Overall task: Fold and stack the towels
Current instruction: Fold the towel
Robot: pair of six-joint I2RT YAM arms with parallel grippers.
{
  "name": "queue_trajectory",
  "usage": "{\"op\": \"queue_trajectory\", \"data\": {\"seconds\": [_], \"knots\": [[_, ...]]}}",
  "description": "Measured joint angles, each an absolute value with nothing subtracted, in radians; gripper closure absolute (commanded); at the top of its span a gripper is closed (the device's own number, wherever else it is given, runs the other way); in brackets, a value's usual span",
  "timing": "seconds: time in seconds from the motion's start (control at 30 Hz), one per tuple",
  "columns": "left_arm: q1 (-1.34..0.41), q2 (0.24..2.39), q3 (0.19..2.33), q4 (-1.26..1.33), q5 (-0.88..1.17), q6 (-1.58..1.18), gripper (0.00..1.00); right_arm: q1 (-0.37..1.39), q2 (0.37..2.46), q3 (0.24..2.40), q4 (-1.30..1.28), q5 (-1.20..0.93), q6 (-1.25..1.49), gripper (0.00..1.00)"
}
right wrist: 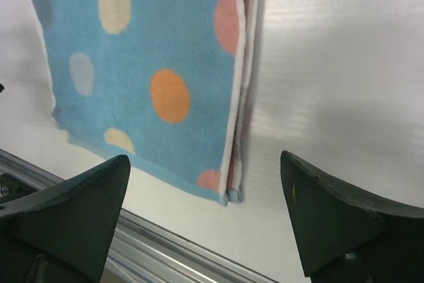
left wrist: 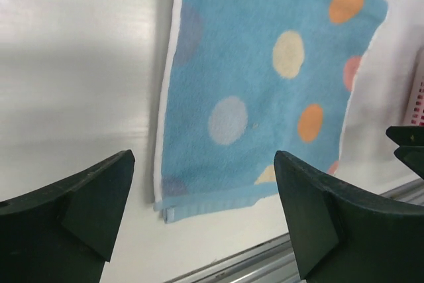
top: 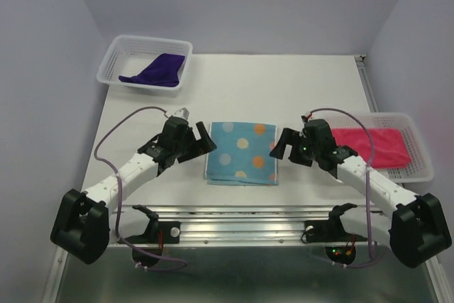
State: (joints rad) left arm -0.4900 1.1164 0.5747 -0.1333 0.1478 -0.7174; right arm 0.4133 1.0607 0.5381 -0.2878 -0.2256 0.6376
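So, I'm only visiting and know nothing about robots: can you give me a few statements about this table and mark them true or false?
1. The blue spotted towel lies on the table. True.
2. The left gripper is clamped on that towel. False: its jaws stand open and hold nothing.
3. The purple towel lies in the far-left basket. True.
4. The pink towel is stacked on the blue one. False: it lies apart, in the right basket.
5. The right gripper is open. True.

Blue towel [top: 242, 152] (pastel polka dots)
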Motion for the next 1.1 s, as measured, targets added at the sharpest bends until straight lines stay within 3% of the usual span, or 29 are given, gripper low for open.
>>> {"op": "queue_trajectory", "data": {"seconds": [0.17, 0.33, 0.6, 0.93, 1.07, 1.1], "knots": [[-0.490, 1.245, 0.750, -0.090, 0.067, -0.647, 0.01, 0.413, 1.236, 0.721, -0.263, -0.128, 0.572, 0.01], [-0.479, 1.535, 0.967, -0.059, 0.020, -0.562, 0.04, 0.413, 1.494, 0.916, -0.278, 0.043, 0.508, 0.07], [-0.455, 1.820, 1.103, -0.076, 0.031, -0.494, 0.28, 0.406, 1.718, 1.050, -0.287, 0.124, 0.427, 0.29], [-0.430, 1.888, 1.174, -0.072, 0.052, -0.470, 0.62, 0.389, 1.811, 1.106, -0.277, 0.142, 0.391, 0.36], [-0.430, 1.902, 1.180, -0.067, 0.054, -0.469, 0.72, 0.385, 1.827, 1.121, -0.268, 0.141, 0.381, 0.44], [-0.430, 1.903, 1.180, -0.066, 0.054, -0.468, 0.81, 0.385, 1.831, 1.124, -0.263, 0.141, 0.379, 0.46]]}}
